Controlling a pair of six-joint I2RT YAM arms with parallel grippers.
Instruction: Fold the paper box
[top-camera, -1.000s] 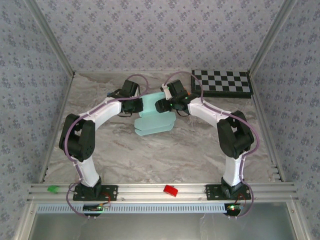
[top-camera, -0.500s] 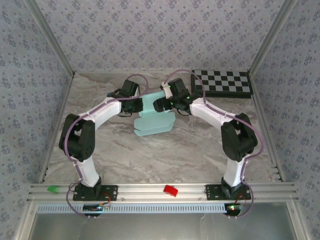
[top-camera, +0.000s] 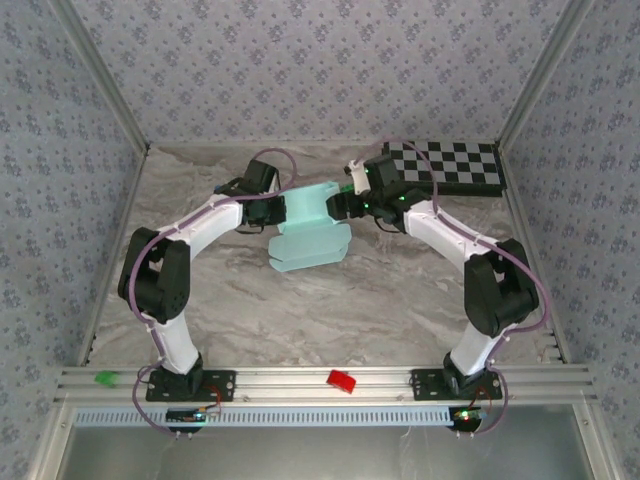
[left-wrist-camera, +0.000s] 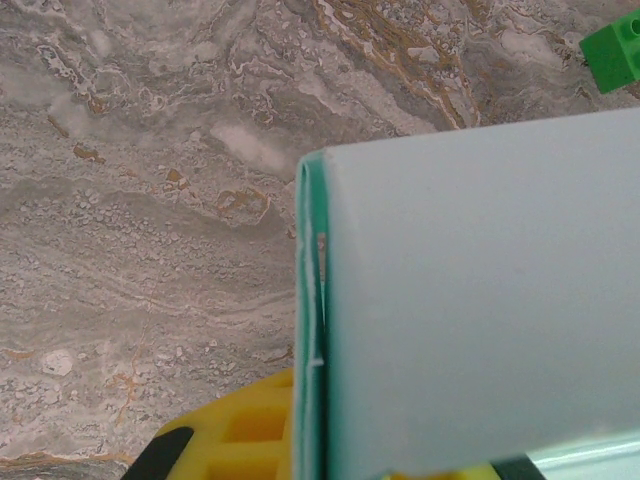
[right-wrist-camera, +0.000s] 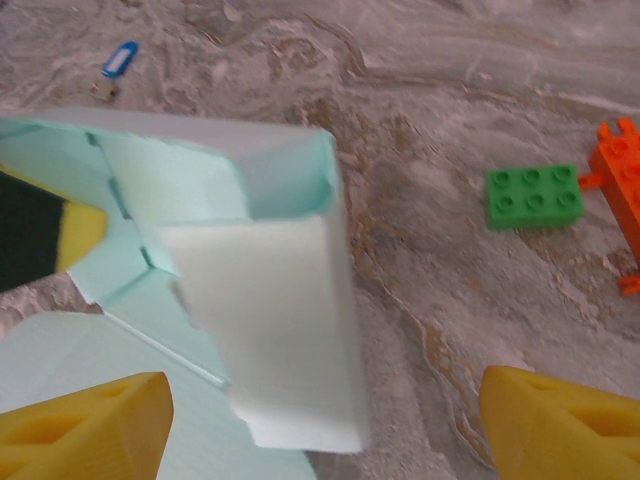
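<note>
- Top external view: the paper box (top-camera: 310, 235) lies partly folded in the middle of the table (top-camera: 300, 310), between the two arms. Its far part is raised and its rounded flaps lie flat on the near side.
- In the right wrist view one corner of the box stands up where two walls meet, and a pale flap hangs out toward the camera.
- The left gripper (top-camera: 272, 210) meets the box's left side. In the left wrist view a folded panel edge runs down beside its yellow finger (left-wrist-camera: 240, 430), and it looks clamped on that panel.
- The right gripper (right-wrist-camera: 325, 390) sits just at the box's right side, over the pale flap, with its two yellow fingers spread wide apart. Whether it touches the cardboard cannot be told.
- A green brick (right-wrist-camera: 535, 195) and an orange brick (right-wrist-camera: 620, 185) lie close together on the table to one side of the box. A small blue tag (right-wrist-camera: 118, 60) lies beyond it.
- A checkerboard (top-camera: 445, 165) lies at the far right corner, near the right arm's wrist.
- A red block (top-camera: 342, 381) and a green block (top-camera: 104, 378) rest on the metal rail (top-camera: 280, 380) at the near edge.
</note>
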